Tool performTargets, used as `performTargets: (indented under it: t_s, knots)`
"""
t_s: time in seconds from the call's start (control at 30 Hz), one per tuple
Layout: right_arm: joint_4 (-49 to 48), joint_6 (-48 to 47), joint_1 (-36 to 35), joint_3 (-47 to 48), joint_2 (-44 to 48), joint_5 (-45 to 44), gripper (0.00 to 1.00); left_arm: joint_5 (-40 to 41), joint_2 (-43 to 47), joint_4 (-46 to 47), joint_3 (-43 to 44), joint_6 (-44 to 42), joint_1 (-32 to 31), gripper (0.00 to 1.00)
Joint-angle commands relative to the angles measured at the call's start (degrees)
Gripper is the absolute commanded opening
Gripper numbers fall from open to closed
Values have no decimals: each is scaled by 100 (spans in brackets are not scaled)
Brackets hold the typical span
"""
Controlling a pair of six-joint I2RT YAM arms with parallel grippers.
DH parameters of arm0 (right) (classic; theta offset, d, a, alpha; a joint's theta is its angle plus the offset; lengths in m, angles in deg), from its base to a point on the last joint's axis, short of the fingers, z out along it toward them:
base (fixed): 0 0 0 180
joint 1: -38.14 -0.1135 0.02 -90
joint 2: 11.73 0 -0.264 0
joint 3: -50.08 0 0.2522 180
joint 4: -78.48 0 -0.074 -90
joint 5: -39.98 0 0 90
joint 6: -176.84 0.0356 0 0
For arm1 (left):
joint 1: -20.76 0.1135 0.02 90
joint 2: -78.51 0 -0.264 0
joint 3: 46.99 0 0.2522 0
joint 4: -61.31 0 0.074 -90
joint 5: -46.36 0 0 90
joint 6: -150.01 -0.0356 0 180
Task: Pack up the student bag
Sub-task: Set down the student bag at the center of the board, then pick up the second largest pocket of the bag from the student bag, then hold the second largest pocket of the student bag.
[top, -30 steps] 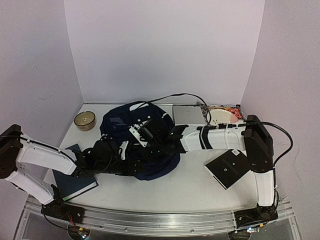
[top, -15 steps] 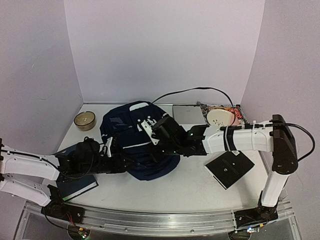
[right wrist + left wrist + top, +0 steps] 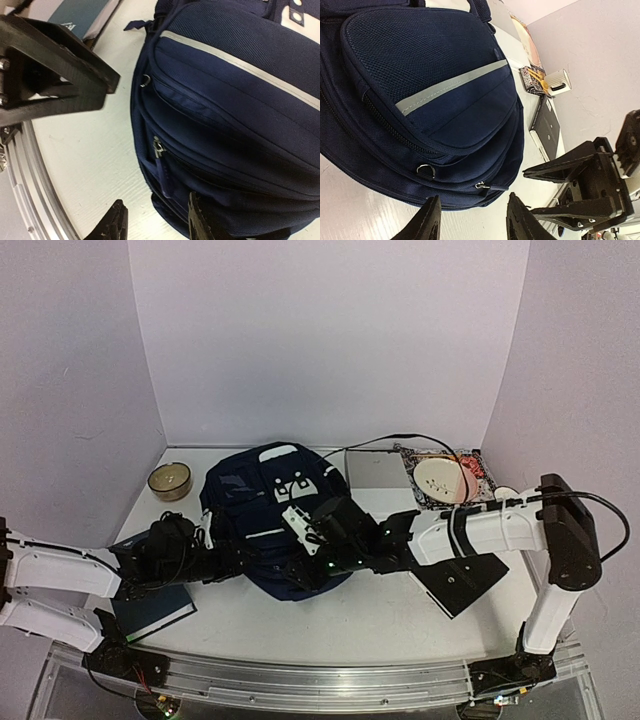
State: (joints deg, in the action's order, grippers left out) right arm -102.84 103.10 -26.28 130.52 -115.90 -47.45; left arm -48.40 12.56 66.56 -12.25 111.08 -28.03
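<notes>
1. student bag [image 3: 270, 505]: lying flat mid-table, pockets looking zipped, its near edge facing both grippers, probably so they can reach the zipper pull [image 3: 158, 147].
2. left gripper [image 3: 475, 197]: hovering at that edge, jaws partly apart, gripping nothing.
3. right gripper [image 3: 156, 200]: hovering opposite, likewise parted and empty.
4. room: bare table [image 3: 380, 615] lying in front of the bag; book [image 3: 150, 605] crowding the left arm.

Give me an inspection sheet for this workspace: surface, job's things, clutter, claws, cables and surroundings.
Surface: white table, no spills seen.
Job's things: student bag lies mid-table, front pocket up.
Clutter: book at front left, bowl, grey flat device, plate, black flat square.
Claws: left claw and right claw both open at the bag's near edge, holding nothing.
Cables: black cable arcs above the table's back.
Surroundings: plain lavender walls, metal rail along the table's front.
</notes>
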Motion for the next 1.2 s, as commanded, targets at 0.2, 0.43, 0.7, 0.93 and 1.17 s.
performTargets:
  t_s: [0.2, 0.43, 0.7, 0.93, 1.17]
  knots:
    - [-250, 52, -18, 290, -527, 85, 33, 117, -271, 85, 249, 87, 13, 46]
    - [-250, 8, -19, 468, -790, 3, 22, 108, -465, 94, 314, 80, 13, 46]
    - [-152, -50, -23, 398, -551, -287, 0, 417, -664, 93, 284, 105, 15, 46]
    - [115, -132, -39, 280, -204, -468, 0, 740, -809, 122, 414, 313, 14, 49]
    - [119, -161, -107, 366, -147, -496, 0, 690, -1052, 257, 606, 480, 10, 48]
